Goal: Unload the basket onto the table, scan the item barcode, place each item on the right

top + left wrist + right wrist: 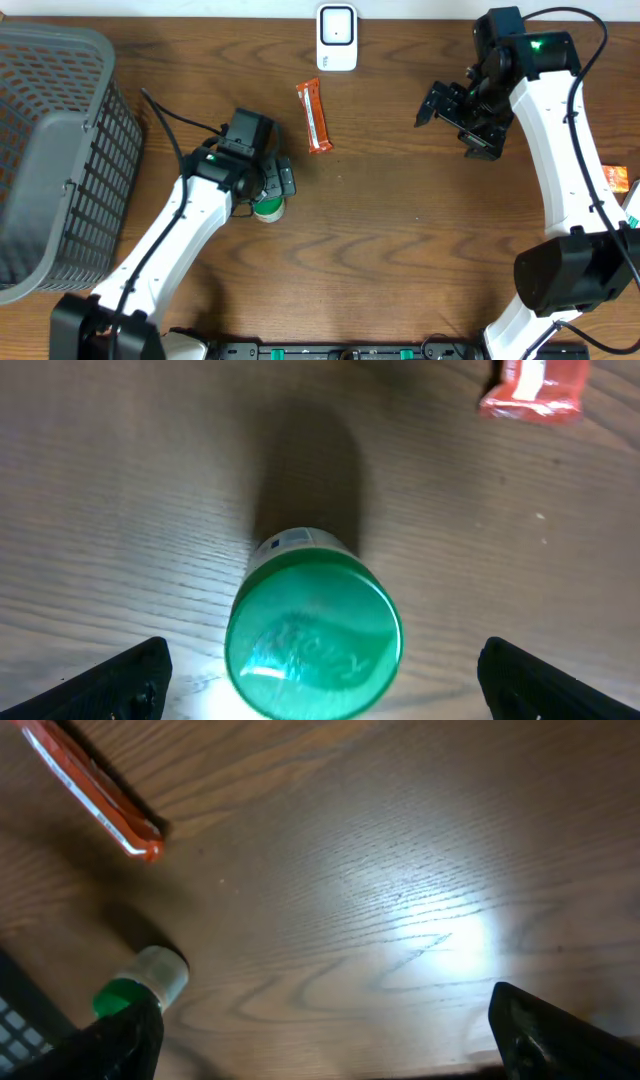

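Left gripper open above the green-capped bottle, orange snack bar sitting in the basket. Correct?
Not quite. The orange snack bar lies on the table, just below the white scanner and well clear of the basket; the overhead view shows it. The rest holds: the left gripper is open above the green-capped bottle.

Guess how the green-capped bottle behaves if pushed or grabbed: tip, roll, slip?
The green-capped bottle appears to stand upright, so a sideways push would likely tip it, then let it roll. Its glossy round top looks rigid but probably slippery; gripping the white body seems safer.
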You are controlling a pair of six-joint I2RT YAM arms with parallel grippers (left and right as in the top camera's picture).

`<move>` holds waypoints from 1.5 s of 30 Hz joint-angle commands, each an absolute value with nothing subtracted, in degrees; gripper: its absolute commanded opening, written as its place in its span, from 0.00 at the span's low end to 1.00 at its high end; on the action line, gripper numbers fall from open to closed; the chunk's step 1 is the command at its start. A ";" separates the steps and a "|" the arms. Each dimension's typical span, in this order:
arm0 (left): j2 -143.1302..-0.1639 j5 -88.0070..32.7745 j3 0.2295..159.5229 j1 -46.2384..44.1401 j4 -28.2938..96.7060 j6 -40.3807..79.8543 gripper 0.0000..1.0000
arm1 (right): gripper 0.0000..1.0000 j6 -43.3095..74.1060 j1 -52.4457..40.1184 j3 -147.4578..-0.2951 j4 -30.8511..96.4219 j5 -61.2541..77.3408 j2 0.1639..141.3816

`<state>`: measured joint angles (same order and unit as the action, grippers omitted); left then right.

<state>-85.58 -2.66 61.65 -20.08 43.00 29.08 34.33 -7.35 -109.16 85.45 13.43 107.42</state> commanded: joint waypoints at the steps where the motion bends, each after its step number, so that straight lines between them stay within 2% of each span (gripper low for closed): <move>1: -88.25 -2.59 62.54 -20.10 42.48 34.00 0.98 | 0.99 31.16 -8.01 -109.43 85.47 13.32 107.57; 19: -98.35 -2.35 62.48 -20.01 38.79 39.09 0.99 | 0.99 29.43 -8.08 -109.43 85.89 13.32 107.57; 23: -98.59 -2.37 62.48 -20.01 38.50 39.81 0.73 | 0.99 29.04 -8.10 -109.43 85.93 13.08 107.57; 26: -98.59 -2.37 62.48 -20.01 38.61 39.81 0.71 | 0.99 29.04 -8.10 -109.43 85.93 12.91 107.57; 28: -98.59 -2.37 62.48 -20.03 39.16 41.76 0.61 | 0.99 29.04 -8.08 -109.43 85.91 12.91 107.57; 36: -98.56 -8.25 62.48 -20.01 40.82 55.40 0.60 | 0.99 28.58 -8.10 -109.43 86.17 11.90 107.57; 39: -98.56 -10.55 62.48 -20.01 40.84 66.35 0.61 | 0.99 28.38 -8.10 -109.43 86.43 11.88 107.57; 41: -98.56 -12.62 62.48 -20.01 40.58 73.60 0.65 | 0.99 28.16 -8.10 -109.43 86.48 11.88 107.57; 45: -98.56 -14.63 62.48 -20.01 40.80 87.00 0.65 | 0.99 27.97 -8.10 -109.43 87.09 11.88 107.57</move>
